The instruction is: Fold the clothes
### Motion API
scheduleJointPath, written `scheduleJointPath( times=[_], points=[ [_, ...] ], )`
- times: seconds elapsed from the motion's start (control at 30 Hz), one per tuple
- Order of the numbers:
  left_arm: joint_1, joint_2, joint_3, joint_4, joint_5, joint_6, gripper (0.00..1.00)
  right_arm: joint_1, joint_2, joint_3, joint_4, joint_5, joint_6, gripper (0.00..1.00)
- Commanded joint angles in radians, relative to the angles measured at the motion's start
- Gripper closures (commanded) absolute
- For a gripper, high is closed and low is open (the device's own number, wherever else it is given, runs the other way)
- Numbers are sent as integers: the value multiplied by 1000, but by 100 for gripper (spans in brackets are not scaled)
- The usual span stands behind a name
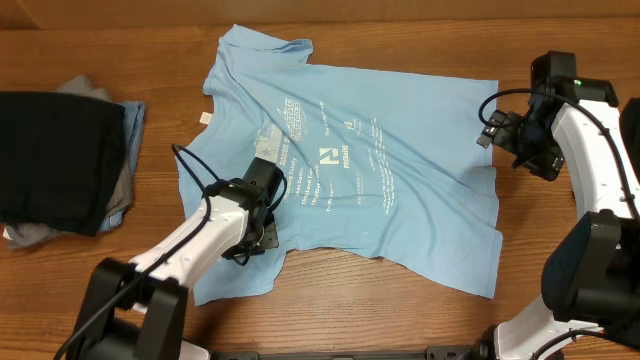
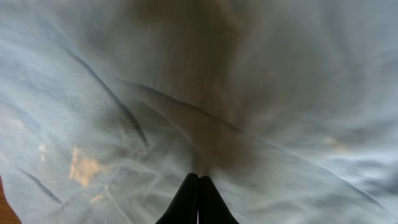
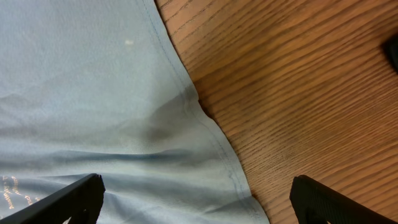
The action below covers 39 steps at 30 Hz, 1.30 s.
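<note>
A light sky-blue T-shirt (image 1: 380, 190) with pale lettering lies spread across the wooden table. My left gripper (image 1: 262, 222) is low on the shirt's left part, near the sleeve at the front. In the left wrist view its fingertips (image 2: 199, 182) are pressed together, and blurred blue cloth (image 2: 124, 93) fills the frame with creases running to the tips. My right gripper (image 1: 488, 125) hovers at the shirt's right edge. It stands open (image 3: 199, 205), with the stitched hem (image 3: 214, 143) lying between its fingers (image 3: 68, 199) and untouched.
A pile of other clothes (image 1: 60, 165), black on top with grey and blue beneath, sits at the table's left edge. Bare wood (image 3: 298, 93) lies to the right of the shirt's hem and along the front of the table (image 1: 380, 310).
</note>
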<state>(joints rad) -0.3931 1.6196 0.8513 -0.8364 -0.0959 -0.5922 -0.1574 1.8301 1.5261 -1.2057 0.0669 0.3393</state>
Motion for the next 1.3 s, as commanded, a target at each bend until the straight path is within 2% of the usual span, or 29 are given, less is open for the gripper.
scheduleJointPath(
  times=[0.0,0.3,0.33,0.4,0.5,0.57,0.67,0.8,0.9,0.93,0.97,1.0,1.27],
  points=[
    [-6,43,-13,3,-27,17,96,-2,-8,17,2,10,0,0],
    [-6,50,-13,14,-66,17,94,-2,-8,17,2,10,0,0],
    [-6,50,-13,14,-72,18,91,-2,-8,17,2,10,0,0],
    [-6,50,-13,11,-72,36,76,-2,-8,17,2,10,0,0],
    [-6,50,-13,3,-72,36,74,-2,-8,17,2,10,0,0],
    [-6,50,-13,3,-71,35,62,-2,-8,17,2,10,0,0],
    [-6,50,-13,9,-72,35,53,-2,-8,17,2,10,0,0],
    [-6,50,-13,31,-71,35,49,-2,-8,17,2,10,0,0],
    [-6,50,-13,52,-64,35,40,-2,-8,17,2,10,0,0],
    [-6,50,-13,51,-60,35,30,-2,-8,17,2,10,0,0],
    [-6,50,-13,50,-61,35,10,-2,-8,17,2,10,0,0],
    [-6,50,-13,48,-61,35,1,-2,-8,17,2,10,0,0],
    [-6,50,-13,77,-55,21,0,-2,-8,17,9,10,0,0]
  ],
)
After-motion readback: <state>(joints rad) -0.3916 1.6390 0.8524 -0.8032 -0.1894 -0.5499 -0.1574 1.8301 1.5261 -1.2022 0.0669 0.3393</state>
